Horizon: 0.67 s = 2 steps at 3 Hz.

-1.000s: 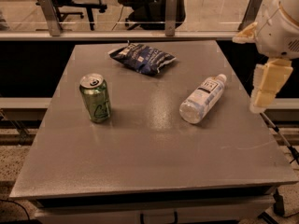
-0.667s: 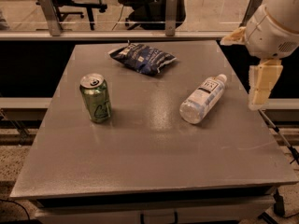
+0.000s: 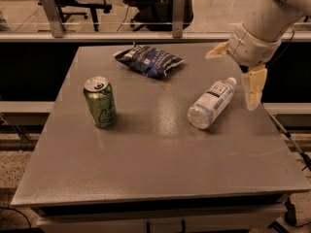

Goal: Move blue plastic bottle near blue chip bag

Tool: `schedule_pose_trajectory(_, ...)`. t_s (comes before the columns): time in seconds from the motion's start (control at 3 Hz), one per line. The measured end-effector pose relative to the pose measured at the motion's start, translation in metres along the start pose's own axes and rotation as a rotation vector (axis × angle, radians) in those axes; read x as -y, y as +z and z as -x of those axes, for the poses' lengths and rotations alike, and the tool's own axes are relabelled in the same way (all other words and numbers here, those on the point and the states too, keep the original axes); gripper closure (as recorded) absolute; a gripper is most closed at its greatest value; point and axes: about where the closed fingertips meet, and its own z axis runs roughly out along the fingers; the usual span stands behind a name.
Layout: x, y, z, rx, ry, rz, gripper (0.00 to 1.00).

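Note:
The blue plastic bottle (image 3: 210, 104) lies on its side on the right part of the grey table (image 3: 146, 164), its white cap pointing to the back right. The blue chip bag (image 3: 148, 59) lies flat at the table's back middle, apart from the bottle. My gripper (image 3: 231, 80) hangs at the right side of the table, just above and beside the bottle's cap end. Its two cream fingers are spread wide, one finger (image 3: 254, 85) pointing down to the right of the cap, the other towards the back left. It holds nothing.
A green soda can (image 3: 100, 102) stands upright on the left part of the table. A rail with posts (image 3: 178, 13) runs behind the table, with office chairs beyond it. The table's right edge lies just below the gripper.
My arm has moved left and a little down, bringing the gripper over the table's right edge and close to the bottle's cap. The bottle, bag and can have not moved.

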Motion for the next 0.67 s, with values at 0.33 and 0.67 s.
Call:
schedule_pose_trajectory(0.33, 0.014, 0.028, -0.001, 0.011, -0.085, 0.047, 0.00)
schedule_pose_trajectory(0.67, 0.021, 0.045, 0.000, 0.011, -0.159, 0.098, 0.02)
